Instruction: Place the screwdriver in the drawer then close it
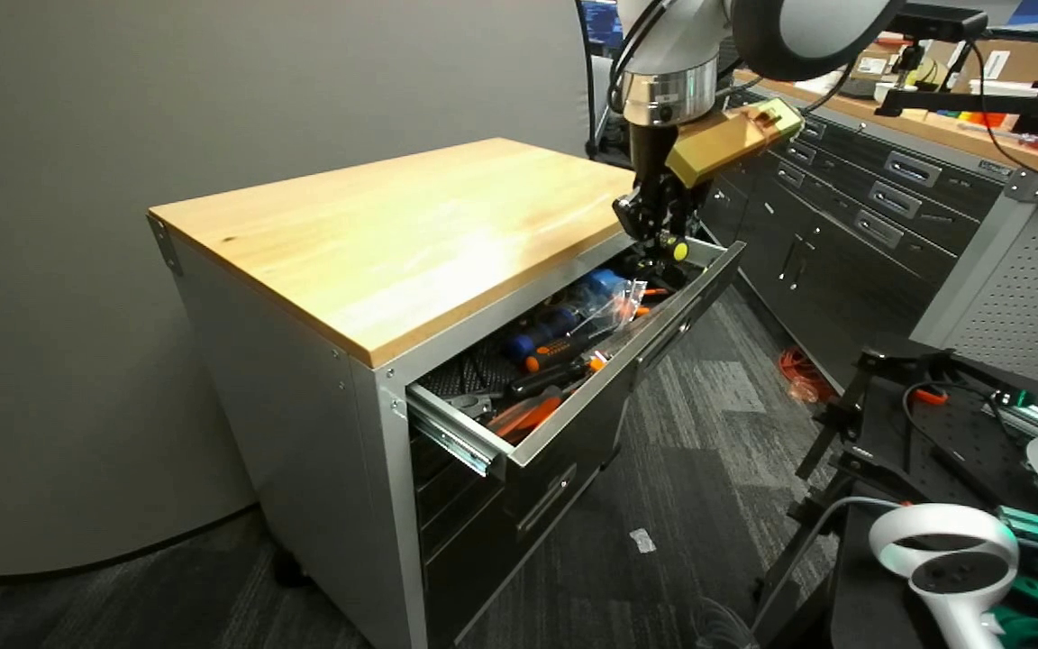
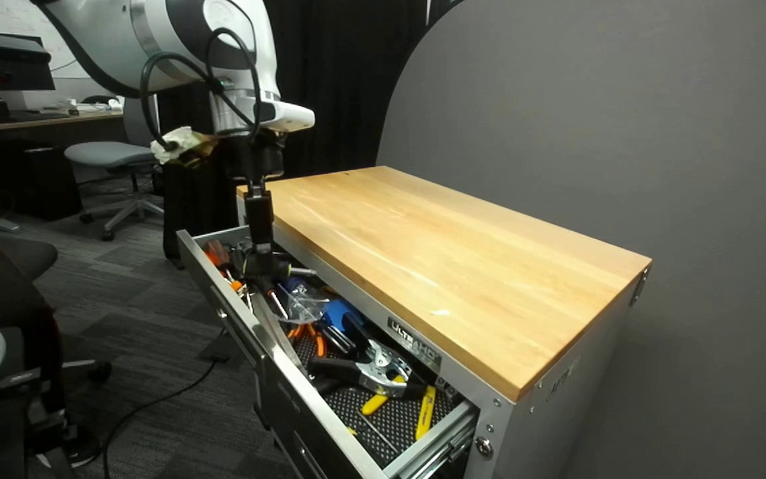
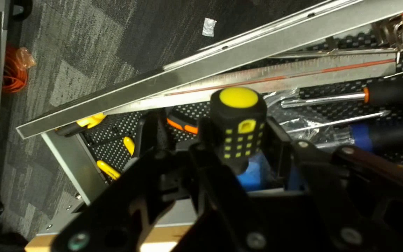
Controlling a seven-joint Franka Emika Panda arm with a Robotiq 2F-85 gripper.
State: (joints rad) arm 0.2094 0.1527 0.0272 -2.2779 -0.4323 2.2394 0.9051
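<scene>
The gripper (image 3: 240,141) is partly open around the screwdriver (image 3: 235,117), its fingers flanking the black handle, over the pulled-out drawer (image 1: 591,386). In the wrist view the screwdriver's yellow end cap points toward the drawer front and a grid of yellow marks shows on the handle; in an exterior view the pale shank (image 2: 303,271) appears, directed toward the wooden top (image 2: 436,266). Inside the drawer, the wrist view resolves the graduations of a steel ruler (image 3: 327,77); a black-and-silver clamp (image 2: 383,369) is plain in an exterior view. The backgrounds of the exterior views differ: a dark tool chest (image 1: 843,257), a grey chair (image 2: 114,154). Whether the screwdriver touches anything in the drawer cannot be told.
</scene>
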